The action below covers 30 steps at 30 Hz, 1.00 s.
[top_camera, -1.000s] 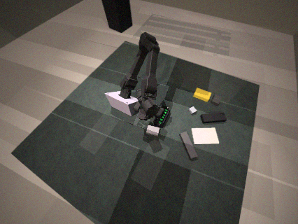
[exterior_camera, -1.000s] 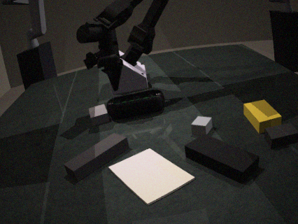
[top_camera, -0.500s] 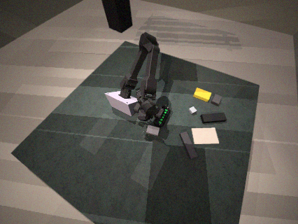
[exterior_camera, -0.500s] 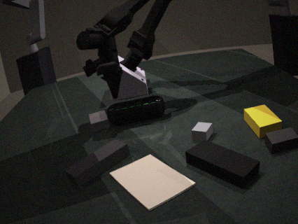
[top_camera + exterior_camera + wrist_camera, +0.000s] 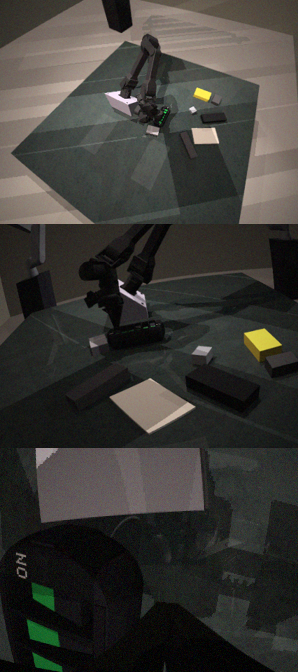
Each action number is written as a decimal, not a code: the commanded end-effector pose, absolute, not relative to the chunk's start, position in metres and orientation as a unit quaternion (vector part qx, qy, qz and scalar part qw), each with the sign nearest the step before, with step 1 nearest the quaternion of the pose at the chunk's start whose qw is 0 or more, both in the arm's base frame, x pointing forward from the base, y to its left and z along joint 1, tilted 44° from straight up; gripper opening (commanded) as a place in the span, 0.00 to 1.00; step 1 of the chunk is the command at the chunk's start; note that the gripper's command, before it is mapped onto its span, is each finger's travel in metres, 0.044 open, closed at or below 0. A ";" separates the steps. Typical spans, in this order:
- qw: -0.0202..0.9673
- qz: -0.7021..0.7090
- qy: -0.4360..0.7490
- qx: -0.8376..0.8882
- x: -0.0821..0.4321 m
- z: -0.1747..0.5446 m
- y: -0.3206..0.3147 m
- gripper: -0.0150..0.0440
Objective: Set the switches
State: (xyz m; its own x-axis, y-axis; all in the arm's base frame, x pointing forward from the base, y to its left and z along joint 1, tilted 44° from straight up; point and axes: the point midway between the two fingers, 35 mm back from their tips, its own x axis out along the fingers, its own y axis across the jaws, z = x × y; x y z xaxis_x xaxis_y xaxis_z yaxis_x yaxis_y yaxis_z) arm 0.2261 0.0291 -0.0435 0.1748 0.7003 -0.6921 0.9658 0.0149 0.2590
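Observation:
The dark grey controller unit [image 5: 166, 119] [image 5: 136, 337] [image 5: 120, 573] lies on the bench with its switches upward. Green shows along its top in the top and exterior views. The wrist view shows its rounded end, the word ON and green on three switches nearest that end; the others are outside that view. Whether the unit sits quite flat is unclear. Its underside label is hidden. My gripper [image 5: 116, 325] [image 5: 165, 613] is shut and empty, with its tips low beside the unit, at the long side away from the exterior camera, near the ON end. Contact cannot be made out.
A pale block [image 5: 152, 130] [image 5: 98, 344] [image 5: 122, 485] lies close off the unit's ON end. A large white wedge-shaped box [image 5: 120, 103] stands behind the gripper. A beige plate [image 5: 205, 136], dark bars [image 5: 189, 144] [image 5: 222, 386], a small white cube [image 5: 202, 355] and a yellow block [image 5: 262, 343] lie farther off.

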 end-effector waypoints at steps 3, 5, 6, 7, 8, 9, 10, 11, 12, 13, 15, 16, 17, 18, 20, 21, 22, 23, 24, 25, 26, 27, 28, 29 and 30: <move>0.354 -0.185 0.616 0.679 0.223 -0.051 0.037 0.25; 0.354 -0.185 0.616 0.679 0.222 -0.053 0.039 0.25; 0.354 -0.185 0.616 0.679 0.222 -0.054 0.040 0.25; 0.354 -0.185 0.616 0.679 0.222 -0.055 0.042 0.25; 0.353 -0.185 0.616 0.679 0.221 -0.056 0.043 0.25; 0.353 -0.185 0.616 0.679 0.221 -0.057 0.044 0.25; 0.353 -0.185 0.616 0.679 0.221 -0.058 0.045 0.25; 0.353 -0.185 0.616 0.679 0.220 -0.059 0.046 0.25; 0.353 -0.184 0.616 0.679 0.220 -0.060 0.047 0.25; 0.353 -0.184 0.616 0.679 0.220 -0.061 0.048 0.25; 0.353 -0.184 0.616 0.679 0.219 -0.061 0.049 0.25; 0.353 -0.184 0.616 0.679 0.219 -0.061 0.049 0.25; 0.353 -0.184 0.616 0.679 0.219 -0.061 0.049 0.25; 0.353 -0.184 0.616 0.679 0.220 -0.061 0.049 0.25; 0.353 -0.184 0.616 0.679 0.220 -0.061 0.049 0.25; 0.353 -0.184 0.616 0.679 0.221 -0.061 0.049 0.25; 0.353 -0.184 0.616 0.679 0.221 -0.061 0.049 0.25; 0.353 -0.184 0.616 0.679 0.221 -0.061 0.049 0.25; 0.353 -0.184 0.616 0.679 0.222 -0.061 0.049 0.25; 0.353 -0.184 0.616 0.679 0.222 -0.061 0.049 0.25; 0.353 -0.184 0.616 0.679 0.223 -0.061 0.049 0.25; 0.353 -0.184 0.616 0.679 0.223 -0.061 0.049 0.25; 0.353 -0.184 0.616 0.679 0.223 -0.061 0.050 0.25; 0.353 -0.184 0.616 0.679 0.224 -0.061 0.050 0.25; 0.353 -0.184 0.616 0.679 0.224 -0.061 0.050 0.25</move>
State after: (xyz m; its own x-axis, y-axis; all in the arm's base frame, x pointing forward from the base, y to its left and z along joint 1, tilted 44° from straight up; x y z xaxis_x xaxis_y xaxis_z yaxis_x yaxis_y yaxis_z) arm 0.2220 0.0491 -0.0614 0.1699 0.7052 -0.6884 0.9674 0.0137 0.2529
